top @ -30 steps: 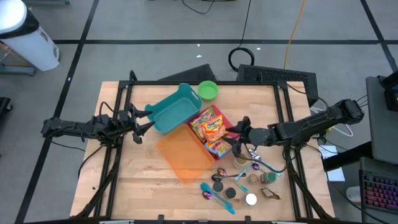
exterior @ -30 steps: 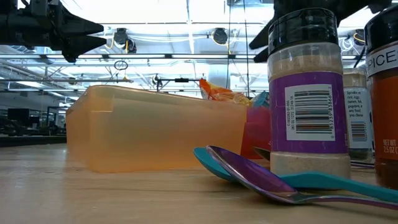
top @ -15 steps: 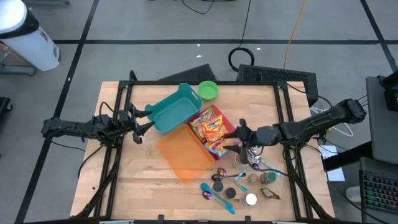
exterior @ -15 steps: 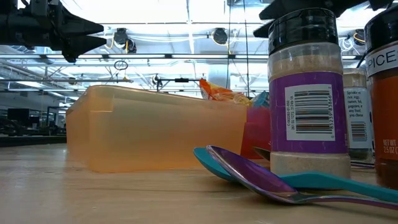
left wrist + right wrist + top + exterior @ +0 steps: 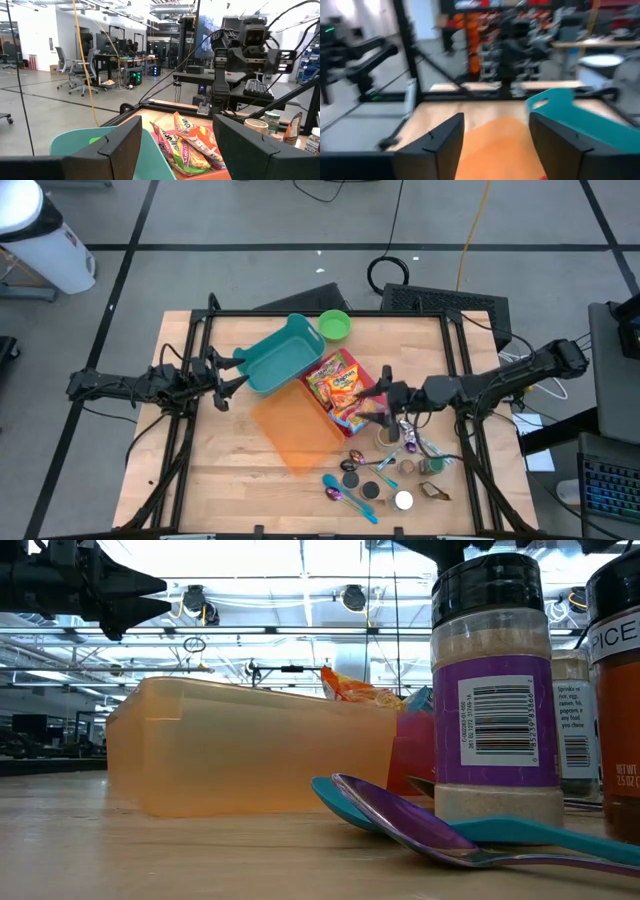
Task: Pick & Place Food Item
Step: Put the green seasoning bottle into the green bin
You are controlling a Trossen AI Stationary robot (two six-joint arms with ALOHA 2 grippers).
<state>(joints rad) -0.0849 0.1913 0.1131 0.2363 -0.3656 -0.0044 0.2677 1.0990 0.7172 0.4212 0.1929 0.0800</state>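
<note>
On the wooden desk [image 5: 215,470], the snack packets [image 5: 340,390] lie piled in a red bin [image 5: 318,372] near the middle, their orange and yellow wrappers facing up. The right gripper [image 5: 368,404] hangs over the edge of that bin on the right arm's side, well above the packets; its fingers stand apart with nothing between them, and the right wrist view shows the same open gap. No fingertip touches a wrapper.

The left gripper [image 5: 232,375] waits at the left side of the desk, off the surface, its fingers also spread and empty, pointing toward the teal bin [image 5: 280,356] just in front of it. That bin touches the red one at a corner. A green bowl [image 5: 334,325] sits beside the teal bin's far end.

A translucent orange bin [image 5: 295,430] lies just beside the red bin, on the nearer side. To the right of it is a scatter of spoons, teal [image 5: 355,507] and purple [image 5: 334,494], and small spice jars. In the low view one purple-labelled spice jar [image 5: 495,690] stands upright close to the lens, with the purple spoon [image 5: 420,830] lying across the teal one in front of it.
</note>
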